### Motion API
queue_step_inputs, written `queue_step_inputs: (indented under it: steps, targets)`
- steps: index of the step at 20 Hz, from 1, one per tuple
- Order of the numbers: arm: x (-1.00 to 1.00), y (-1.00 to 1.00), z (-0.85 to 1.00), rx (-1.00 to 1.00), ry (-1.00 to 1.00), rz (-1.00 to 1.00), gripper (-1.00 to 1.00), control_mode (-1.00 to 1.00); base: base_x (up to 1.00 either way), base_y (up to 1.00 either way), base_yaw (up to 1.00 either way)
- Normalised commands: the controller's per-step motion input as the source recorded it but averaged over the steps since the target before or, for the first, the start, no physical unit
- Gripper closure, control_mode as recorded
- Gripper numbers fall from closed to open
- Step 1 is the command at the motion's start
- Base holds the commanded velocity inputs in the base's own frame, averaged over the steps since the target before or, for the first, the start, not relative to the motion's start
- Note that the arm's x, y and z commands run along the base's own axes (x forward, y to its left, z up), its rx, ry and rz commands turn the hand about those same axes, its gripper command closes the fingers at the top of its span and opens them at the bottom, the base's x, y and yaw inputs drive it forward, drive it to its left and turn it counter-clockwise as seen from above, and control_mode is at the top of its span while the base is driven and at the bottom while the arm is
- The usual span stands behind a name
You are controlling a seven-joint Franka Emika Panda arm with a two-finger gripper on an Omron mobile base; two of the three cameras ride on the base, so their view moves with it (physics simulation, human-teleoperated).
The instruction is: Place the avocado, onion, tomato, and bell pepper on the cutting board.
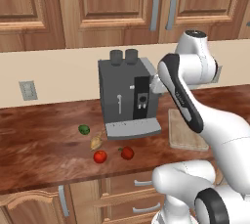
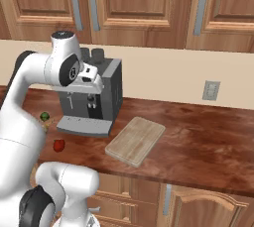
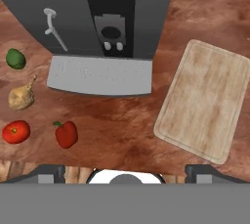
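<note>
In the hand view, four items lie on the dark counter left of or in front of the coffee machine's tray. They are the green avocado [image 3: 15, 58], the tan onion [image 3: 21, 97], the round red tomato [image 3: 15, 132] and the stemmed red bell pepper [image 3: 66, 134]. The pale wooden cutting board [image 3: 205, 98] lies bare to the right. My gripper [image 3: 125, 173] hangs high above the counter in front of the machine, open and holding nothing. The left base view shows the avocado [image 1: 84, 129], onion [image 1: 96, 143], tomato [image 1: 100, 157], bell pepper [image 1: 127, 153] and the cutting board [image 1: 185, 130], partly behind my arm.
A grey coffee machine [image 1: 129, 96] with a drip tray [image 3: 100, 75] stands against the back wall, between the produce and the board. Wall cabinets hang overhead. The counter's front edge runs just below the tomato and the pepper.
</note>
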Motion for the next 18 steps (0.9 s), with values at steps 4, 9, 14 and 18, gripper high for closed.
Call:
queue_step_inputs:
  steps: [4,9,14,18]
  targets:
    - [-0.23,0.19,-0.14,0.00,0.00,0.06,-1.00,-1.00,0.00,0.00,0.00]
    - [-0.14,0.15,-0.10,0.00,0.00,0.07,-1.00,-1.00,0.00,0.00,0.00]
    - [-0.17,0.19,-0.16,0.00,0.00,0.12,-1.00,-1.00,0.00,0.00,0.00]
    - [-0.25,0.18,-0.21,0.00,0.00,0.13,-1.00,-1.00,0.00,0.00,0.00]
